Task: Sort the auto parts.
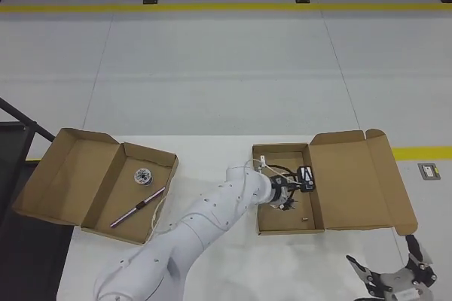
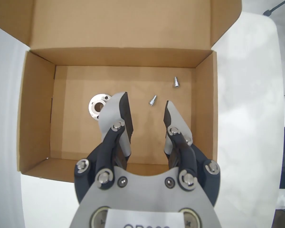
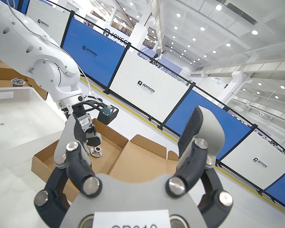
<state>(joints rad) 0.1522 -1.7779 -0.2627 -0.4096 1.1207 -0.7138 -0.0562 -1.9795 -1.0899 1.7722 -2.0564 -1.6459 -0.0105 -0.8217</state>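
Over the right cardboard box [image 1: 265,224] my left gripper [image 1: 288,199] hangs open, holding nothing. In the left wrist view the left gripper [image 2: 146,100] is above the box floor [image 2: 123,79]. A silver flange [image 2: 96,106] lies just beside one finger. A small bolt [image 2: 152,100] sits under the gap near the fingertips, and a second bolt [image 2: 176,82] lies farther off. My right gripper [image 1: 388,261] is open and empty near the table's front right corner, and in its own view the right gripper [image 3: 134,115] points up off the table.
The left cardboard box [image 1: 64,169] holds a round gear-like part [image 1: 142,176] and a pink rod [image 1: 138,207]. Both boxes have lids folded flat outward. The white table [image 1: 211,154] lies between the boxes. A black frame [image 1: 11,113] stands at the far left.
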